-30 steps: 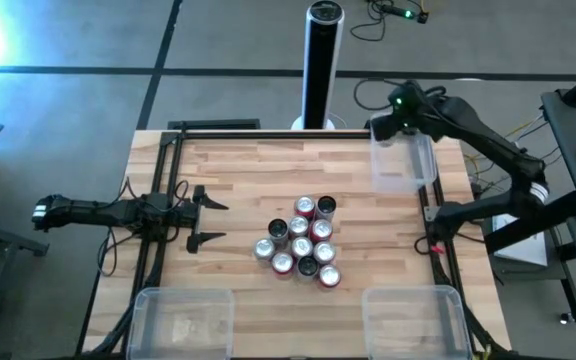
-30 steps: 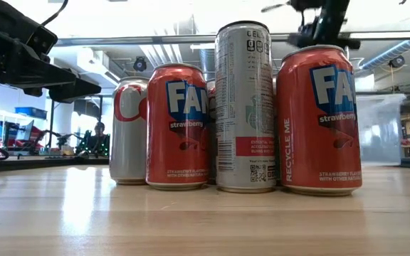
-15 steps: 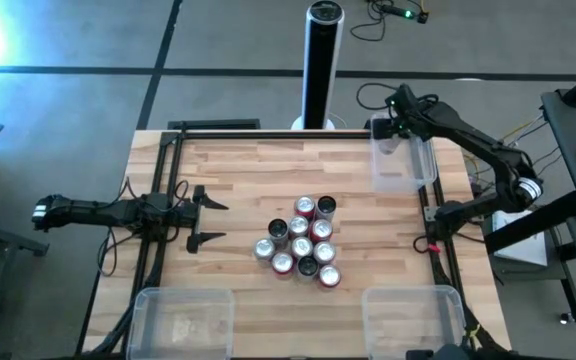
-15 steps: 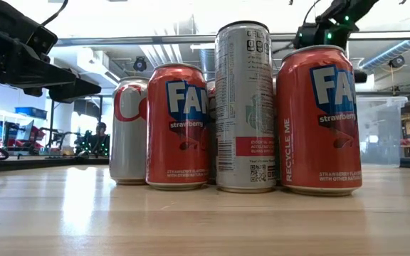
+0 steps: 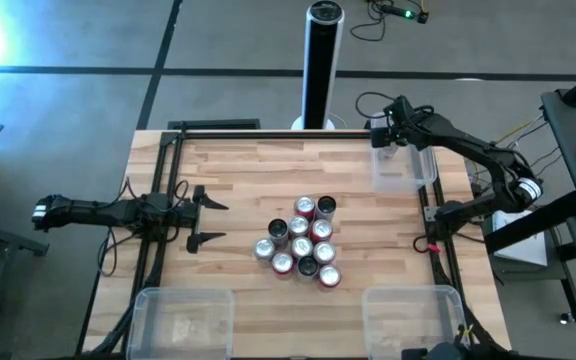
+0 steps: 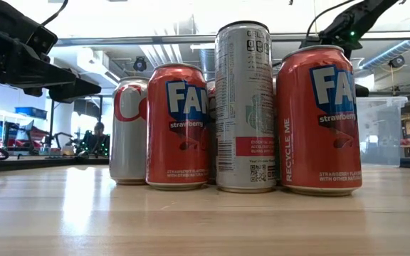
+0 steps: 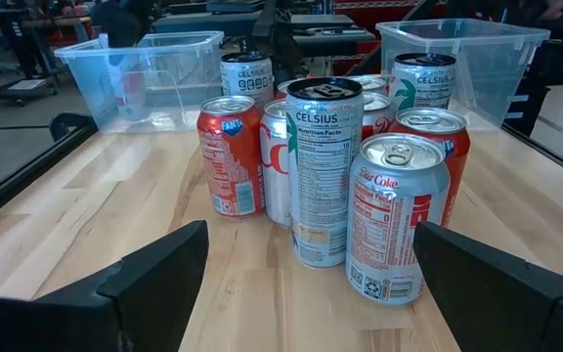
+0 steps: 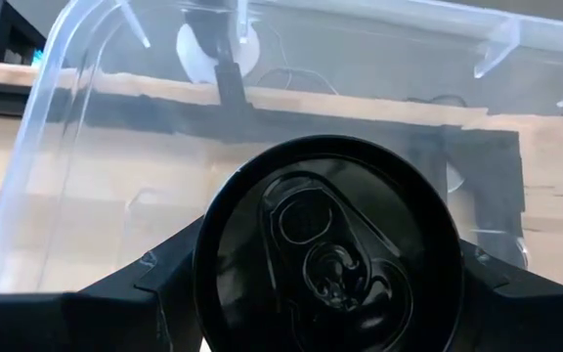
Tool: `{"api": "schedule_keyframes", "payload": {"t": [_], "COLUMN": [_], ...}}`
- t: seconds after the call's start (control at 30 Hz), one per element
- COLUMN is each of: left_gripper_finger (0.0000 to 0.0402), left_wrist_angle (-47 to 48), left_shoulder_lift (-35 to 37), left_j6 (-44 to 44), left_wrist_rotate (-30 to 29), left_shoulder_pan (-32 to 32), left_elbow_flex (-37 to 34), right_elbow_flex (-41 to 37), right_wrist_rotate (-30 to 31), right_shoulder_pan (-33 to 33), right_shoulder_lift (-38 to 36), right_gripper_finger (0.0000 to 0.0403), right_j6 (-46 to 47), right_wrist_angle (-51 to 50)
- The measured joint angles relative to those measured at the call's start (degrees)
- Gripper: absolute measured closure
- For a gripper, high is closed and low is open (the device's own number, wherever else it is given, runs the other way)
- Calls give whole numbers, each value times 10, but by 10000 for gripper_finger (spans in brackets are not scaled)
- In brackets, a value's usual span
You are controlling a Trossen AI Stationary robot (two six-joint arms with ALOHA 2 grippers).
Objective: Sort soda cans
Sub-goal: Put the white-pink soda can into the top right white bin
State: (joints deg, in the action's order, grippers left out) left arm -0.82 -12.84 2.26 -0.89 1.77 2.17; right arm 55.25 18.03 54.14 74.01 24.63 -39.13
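Note:
The soda cans (image 5: 303, 240) stand upright on their bases in a tight cluster at the table's middle; red Fanta, silver Diet Coke and Celsius cans (image 7: 325, 166) show in the left wrist view and in the low view (image 6: 244, 107). My left gripper (image 5: 206, 221) waits open, left of the cluster and level with the table, its fingers apart (image 7: 308, 244). My right gripper (image 5: 388, 130) is over the clear far-right bin (image 5: 405, 172), shut on a black can (image 8: 325, 244). My right gripper pinches the black can between its two fingers (image 8: 164, 279), one on each side of the body just under the top rim (image 8: 213, 264). The fingers come from above, pointing down. The can is upright over the bin; its base is hidden by its own top.
Two more clear bins sit at the near edge, one left (image 5: 183, 318) and one right (image 5: 413, 315). A tall black-and-silver post (image 5: 322, 65) stands beyond the far edge. Black rails (image 5: 158, 200) run along the table's left and right sides.
My right arm has sunk lower over the far-right bin with the black can, its gripper shifting a little toward the near edge. The can cluster has stayed put.

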Motion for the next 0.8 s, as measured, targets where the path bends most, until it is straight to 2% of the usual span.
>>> {"api": "schedule_keyframes", "payload": {"t": [0.27, 0.47, 0.63, 0.8], "left_gripper_finger": [55, 55, 55, 55], "left_wrist_angle": [0, 0, 0, 0], "left_shoulder_lift": [0, 0, 0, 0], "left_j6": [0, 0, 0, 0], "left_wrist_rotate": [0, 0, 0, 0], "left_shoulder_pan": [0, 0, 0, 0], "left_elbow_flex": [0, 0, 0, 0], "right_elbow_flex": [15, 105, 191, 222], "right_wrist_rotate": [-1, 1, 4, 2], "right_shoulder_pan": [0, -24, -107, -254], "right_shoulder_lift": [-8, -62, -121, -165], "right_gripper_finger": [146, 150, 150, 150], "right_j6": [-27, -46, -39, 20], "right_wrist_angle": [-9, -114, -225, -267]}}
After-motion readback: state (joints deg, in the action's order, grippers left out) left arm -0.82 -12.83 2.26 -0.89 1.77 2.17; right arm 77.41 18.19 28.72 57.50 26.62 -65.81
